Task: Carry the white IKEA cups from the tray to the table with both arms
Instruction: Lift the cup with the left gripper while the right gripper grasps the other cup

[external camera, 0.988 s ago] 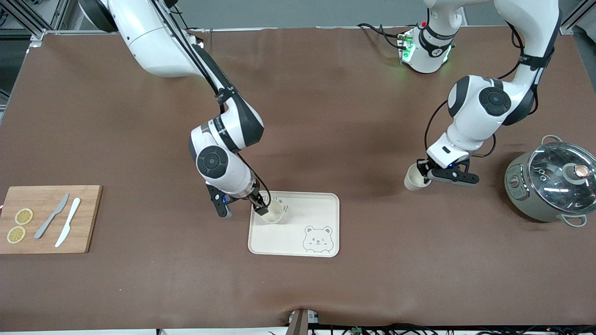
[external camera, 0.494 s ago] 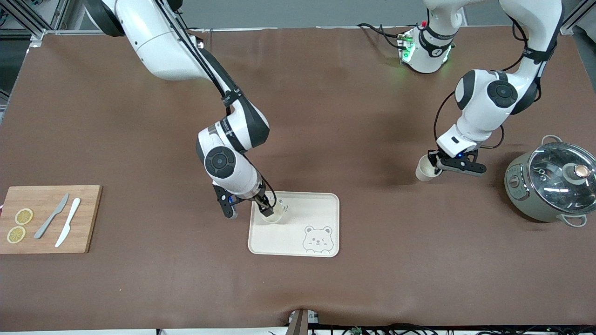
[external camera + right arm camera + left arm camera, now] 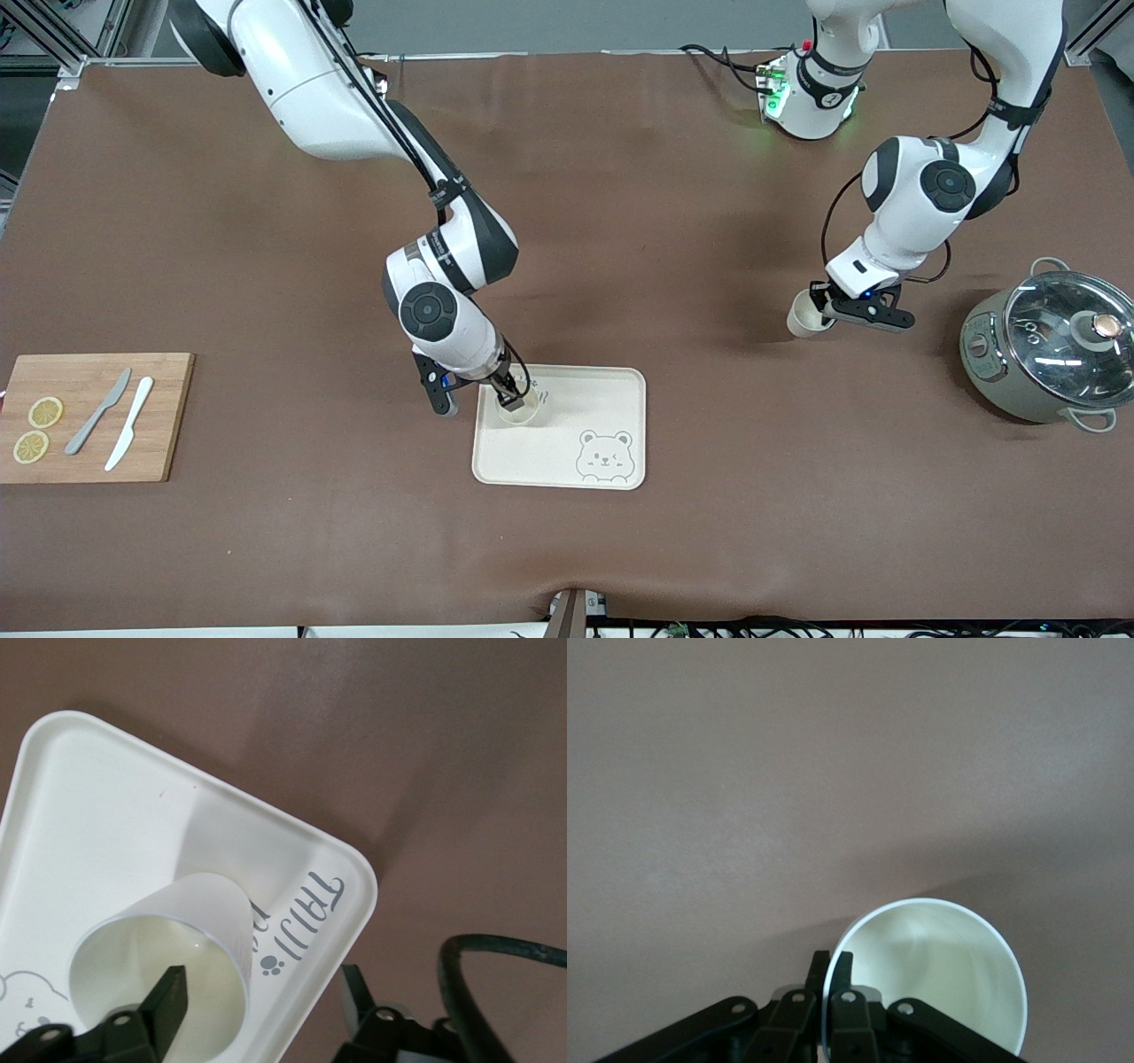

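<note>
— Where are the two small cream-white handleless cups?
— One (image 3: 519,409) stands on the cream bear-printed tray (image 3: 611,390), at its corner toward the right arm. The right claw (image 3: 508,398) straddles its wall, one finger inside, one outside, spread and not pressing.
— And the other (image 3: 805,315)?
— Pinched at its rim by the left claw (image 3: 831,310), above the brown counter (image 3: 266,549), beside the lidded grey pot (image 3: 1045,350).

The desk (image 3: 266,549) has a soft brown cloth look, not shiny. The cups (image 3: 948,979) look like smooth plastic. The pot (image 3: 1050,354) has a shiny glass lid. The board (image 3: 168,416) is wood.
</note>
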Motion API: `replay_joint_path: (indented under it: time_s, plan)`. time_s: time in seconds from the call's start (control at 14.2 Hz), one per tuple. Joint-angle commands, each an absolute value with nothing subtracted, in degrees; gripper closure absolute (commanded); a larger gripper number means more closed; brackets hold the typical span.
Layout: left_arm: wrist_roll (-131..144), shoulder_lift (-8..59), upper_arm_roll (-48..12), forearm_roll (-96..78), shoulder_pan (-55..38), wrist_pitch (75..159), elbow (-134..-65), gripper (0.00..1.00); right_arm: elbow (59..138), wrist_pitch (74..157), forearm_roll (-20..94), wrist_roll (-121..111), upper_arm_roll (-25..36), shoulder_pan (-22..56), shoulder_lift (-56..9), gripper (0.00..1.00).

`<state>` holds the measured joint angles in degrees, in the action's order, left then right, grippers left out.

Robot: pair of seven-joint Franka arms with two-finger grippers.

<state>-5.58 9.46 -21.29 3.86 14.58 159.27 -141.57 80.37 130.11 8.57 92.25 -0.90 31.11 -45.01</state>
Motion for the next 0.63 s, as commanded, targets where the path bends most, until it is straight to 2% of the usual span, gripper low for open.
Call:
replay_joint_path:
  time_s: [0.0,0.07,0.21,0.28,0.56]
  plan:
    - [-6.5,11.3,-22.1,3.4,15.4,161.8,-141.7,1.00,78.7,130.5,7.5,94.7,-0.4,31.7,-46.3,0.54]
    - [-6.6,11.8,-22.1,3.4,15.4,162.2,-141.7,1.00,78.7,130.4,7.5,94.7,-0.4,31.7,-46.3,0.70]
    - [-6.6,12.6,-22.1,3.4,15.4,162.5,-141.4,1.00,78.7,130.4,6.9,94.6,-0.4,31.6,-46.3,0.96]
    - [-6.6,12.8,-22.1,3.4,15.4,163.1,-141.5,1.00,78.6,130.4,6.9,94.5,-0.4,31.4,-46.3,1.00]
    - [-6.6,12.9,-22.1,3.4,15.3,163.5,-141.4,1.00,78.0,129.9,6.9,93.8,-0.4,31.0,-46.0,1.00]
